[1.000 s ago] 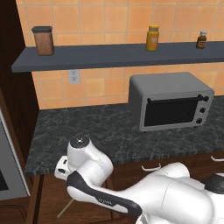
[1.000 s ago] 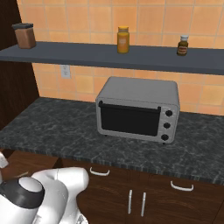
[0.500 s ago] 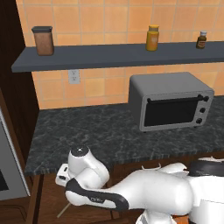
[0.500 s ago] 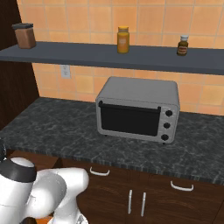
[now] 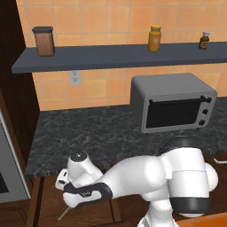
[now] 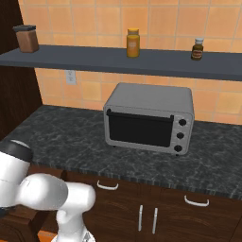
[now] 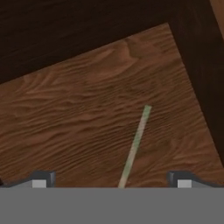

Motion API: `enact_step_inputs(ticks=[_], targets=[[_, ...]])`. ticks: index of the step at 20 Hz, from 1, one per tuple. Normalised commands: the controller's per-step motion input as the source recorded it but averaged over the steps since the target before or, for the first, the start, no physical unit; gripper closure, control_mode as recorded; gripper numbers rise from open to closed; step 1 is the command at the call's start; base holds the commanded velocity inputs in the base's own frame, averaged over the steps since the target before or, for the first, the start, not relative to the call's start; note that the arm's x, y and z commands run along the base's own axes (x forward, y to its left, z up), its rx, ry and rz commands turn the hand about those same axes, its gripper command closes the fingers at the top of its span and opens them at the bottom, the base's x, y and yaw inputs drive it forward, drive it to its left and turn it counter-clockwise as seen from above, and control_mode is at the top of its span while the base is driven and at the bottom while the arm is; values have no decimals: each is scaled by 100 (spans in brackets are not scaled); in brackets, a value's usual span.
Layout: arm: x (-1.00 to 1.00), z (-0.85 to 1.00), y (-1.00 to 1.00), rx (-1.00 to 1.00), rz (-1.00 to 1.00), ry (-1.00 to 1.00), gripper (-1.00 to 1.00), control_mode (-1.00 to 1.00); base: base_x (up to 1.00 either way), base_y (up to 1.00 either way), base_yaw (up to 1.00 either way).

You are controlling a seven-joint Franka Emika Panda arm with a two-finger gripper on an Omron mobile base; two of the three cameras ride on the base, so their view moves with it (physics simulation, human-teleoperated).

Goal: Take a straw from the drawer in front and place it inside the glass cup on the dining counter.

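Brown wood drawer floor [image 7: 87,109] holds the straw [image 7: 134,146] between my wide-open, empty jaws. My arm has dropped lower over it, so I can grab soon.

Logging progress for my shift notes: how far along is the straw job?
Done: the drawer stands open, and the arm reaches down into it. In hand: the gripper hovers over the straw, which lies flat on the drawer floor between the open jaws, not yet gripped. Left: closing on it, lifting it out, carrying it to the glass cup and placing it inside.
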Motion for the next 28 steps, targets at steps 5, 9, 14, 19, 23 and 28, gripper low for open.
enact_step_inputs(ticks=[5,9,14,19,23,28], targets=[[11,-35,13,-5,0,1,-100,-100,0,0,0],[1,-16,12,-4,0,0,-100,-100,0,0,0],[7,-17,17,-8,0,0,-100,-100,0,0,0],[9,-15,22,-9,0,0,-100,-100,0,0,0],[22,0,20,-2,0,0,-100,-100,0,0,0],[15,-10,5,-4,-1,1,-100,-100,0,0,0]])
